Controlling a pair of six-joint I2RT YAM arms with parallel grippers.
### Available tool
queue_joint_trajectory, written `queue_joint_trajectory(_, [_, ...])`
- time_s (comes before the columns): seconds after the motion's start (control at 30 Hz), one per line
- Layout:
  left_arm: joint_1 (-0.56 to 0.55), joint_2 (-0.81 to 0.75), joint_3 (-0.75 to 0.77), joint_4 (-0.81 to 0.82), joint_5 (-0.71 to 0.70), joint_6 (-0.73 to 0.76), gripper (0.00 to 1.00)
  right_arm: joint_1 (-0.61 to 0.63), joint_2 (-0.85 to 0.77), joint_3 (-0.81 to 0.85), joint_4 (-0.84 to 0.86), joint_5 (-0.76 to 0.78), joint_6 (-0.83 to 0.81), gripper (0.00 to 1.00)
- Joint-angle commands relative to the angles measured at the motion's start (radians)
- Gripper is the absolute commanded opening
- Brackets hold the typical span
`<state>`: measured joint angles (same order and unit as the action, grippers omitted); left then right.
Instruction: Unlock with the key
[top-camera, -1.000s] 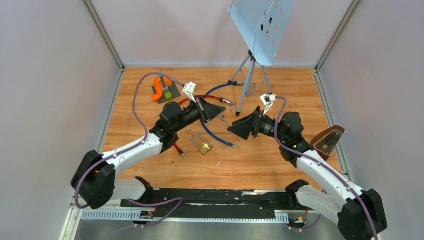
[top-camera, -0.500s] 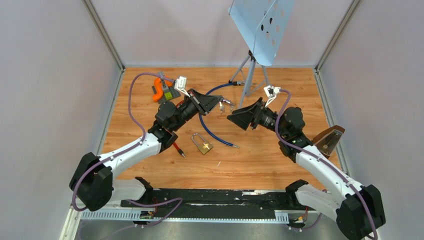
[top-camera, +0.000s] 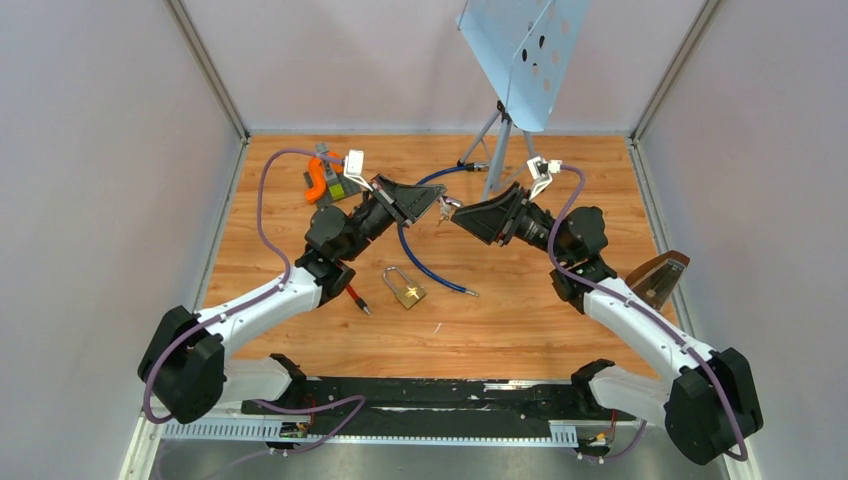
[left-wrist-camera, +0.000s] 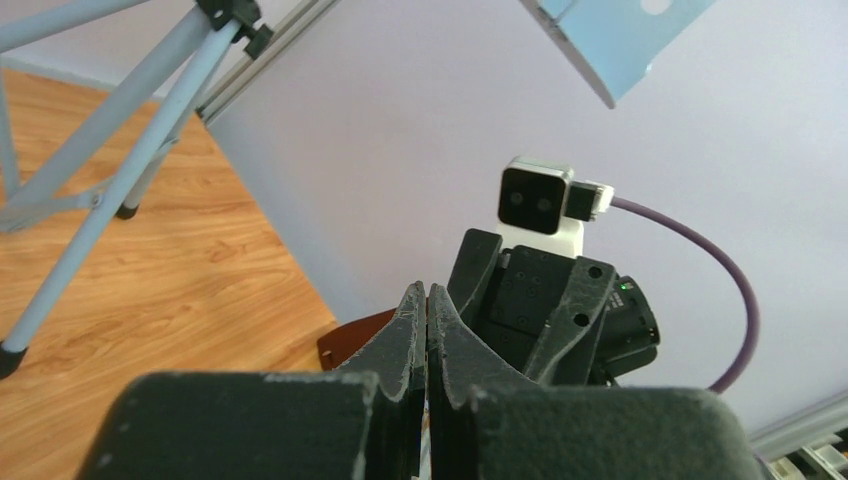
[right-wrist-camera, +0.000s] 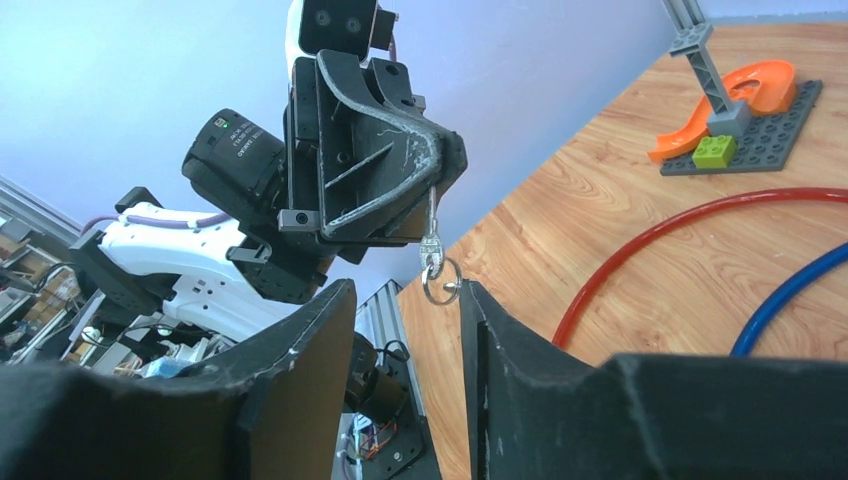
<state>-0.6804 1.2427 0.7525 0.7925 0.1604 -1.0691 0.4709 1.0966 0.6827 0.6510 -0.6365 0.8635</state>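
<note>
The left gripper is clamped tight on the key, and its ring dangles between the half-open fingers of the right gripper, which grips nothing. The padlock lies on the table, between both arms.

Your desk is smooth wood-grain board with a soft sheen. The padlock has a brass-coloured body and a shiny metal shackle. The key ring gleams as polished metal. The left claw is matt black plastic, scratched pale.
</note>
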Motion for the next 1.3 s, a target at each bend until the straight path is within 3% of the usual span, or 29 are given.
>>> queue_joint_trajectory(0.0, [-0.01,-0.003,0.002,0.151,0.028,-0.023,0.0,0.005,0.012,0.049,0.093,-0.022,0.02,0.4])
queue_joint_trajectory(0.2, [-0.03,0.01,0.002,0.251,0.049,-0.002,0.0,0.005,0.012,0.052,0.136,-0.034,0.034,0.32])
queue_joint_trajectory(0.73, [-0.044,0.035,-0.004,0.29,0.054,-0.017,0.0,0.005,0.023,0.07,0.188,-0.063,0.047,0.31])
queue_joint_trajectory(1.0, [-0.045,0.037,-0.007,0.296,0.049,-0.017,0.0,0.004,0.023,0.07,0.185,-0.065,0.045,0.12])
queue_joint_trajectory(1.27, [-0.048,0.046,-0.006,0.299,0.059,-0.023,0.0,0.005,0.02,0.073,0.184,-0.065,0.045,0.0])
